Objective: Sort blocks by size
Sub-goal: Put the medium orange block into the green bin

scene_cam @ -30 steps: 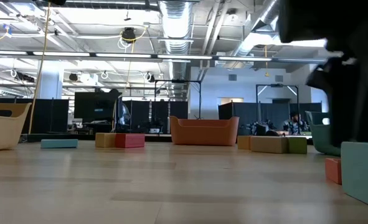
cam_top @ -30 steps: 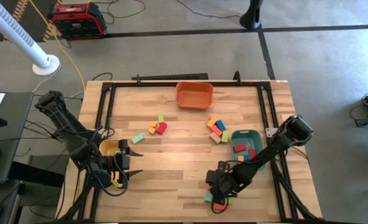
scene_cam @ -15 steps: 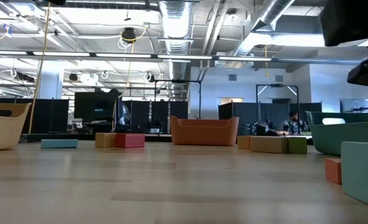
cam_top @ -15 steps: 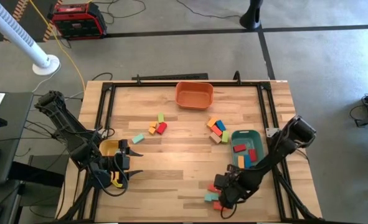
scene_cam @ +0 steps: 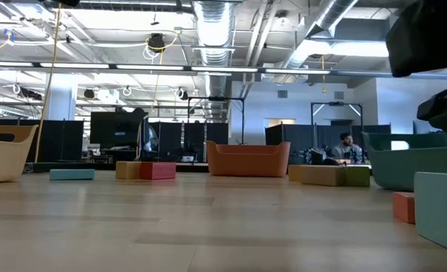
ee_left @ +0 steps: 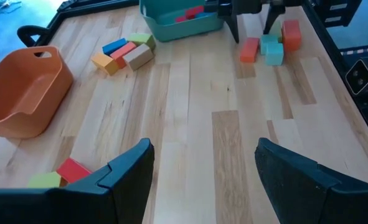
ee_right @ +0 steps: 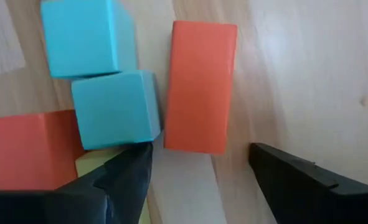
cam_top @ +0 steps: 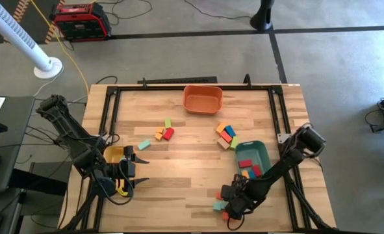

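Four small blocks sit bunched near the front right of the desk [cam_top: 179, 188], directly under the right end effector [ee_right: 196, 165]: two light-blue cubes [ee_right: 115, 109], an orange-red bar [ee_right: 200, 87] touching them on one side, and a second orange-red block [ee_right: 31, 146] on the other, with a sliver of a yellowish piece just showing behind the near finger. In the right wrist view the bar's long axis runs away from the fingers, roughly in line with the gap between them, so it lies ahead of the open jaws rather than inside them; nothing is held. I judge this bar the likeliest next pick, and the cubes pressed against its flank leave little room for a finger there.

Just beside this cluster stands the teal tray [cam_top: 251, 156] with several blocks in it. More blocks lie loose in a mixed pile [cam_top: 227, 134] beyond the tray and in a smaller group [cam_top: 165, 131] mid-desk; an orange tray [cam_top: 202, 99] sits at the far edge.

At the left front edge, the left end effector [ee_left: 202, 168] waits with fingers spread wide and empty, well apart from the cluster, so the right arm is far nearer. No readable writing shows anywhere.
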{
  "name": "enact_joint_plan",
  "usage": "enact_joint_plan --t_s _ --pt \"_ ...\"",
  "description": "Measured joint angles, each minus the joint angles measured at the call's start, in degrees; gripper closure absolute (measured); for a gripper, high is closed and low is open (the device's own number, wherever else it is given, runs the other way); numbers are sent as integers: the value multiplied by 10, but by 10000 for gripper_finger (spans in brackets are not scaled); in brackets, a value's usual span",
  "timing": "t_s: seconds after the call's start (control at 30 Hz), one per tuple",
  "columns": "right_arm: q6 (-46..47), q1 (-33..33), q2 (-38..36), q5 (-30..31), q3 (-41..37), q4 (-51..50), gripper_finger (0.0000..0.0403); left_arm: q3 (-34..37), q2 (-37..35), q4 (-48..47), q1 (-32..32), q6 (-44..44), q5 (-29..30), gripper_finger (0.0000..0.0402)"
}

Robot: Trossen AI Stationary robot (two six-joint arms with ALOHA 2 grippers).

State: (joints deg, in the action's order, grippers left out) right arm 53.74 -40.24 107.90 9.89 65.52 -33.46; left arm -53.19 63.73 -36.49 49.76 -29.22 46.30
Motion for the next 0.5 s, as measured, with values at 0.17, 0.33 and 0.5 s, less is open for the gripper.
enact_joint_plan --t_s 0.17,0.33,0.5 --pt "-6 8 1 0 0 6 93 0 0 0 0 -1 0 134" --pt "-11 16 1 1 0 13 97 0 0 0 0 1 0 134" --pt "-26 32 2 2 0 25 97 0 0 0 0 2 0 134"
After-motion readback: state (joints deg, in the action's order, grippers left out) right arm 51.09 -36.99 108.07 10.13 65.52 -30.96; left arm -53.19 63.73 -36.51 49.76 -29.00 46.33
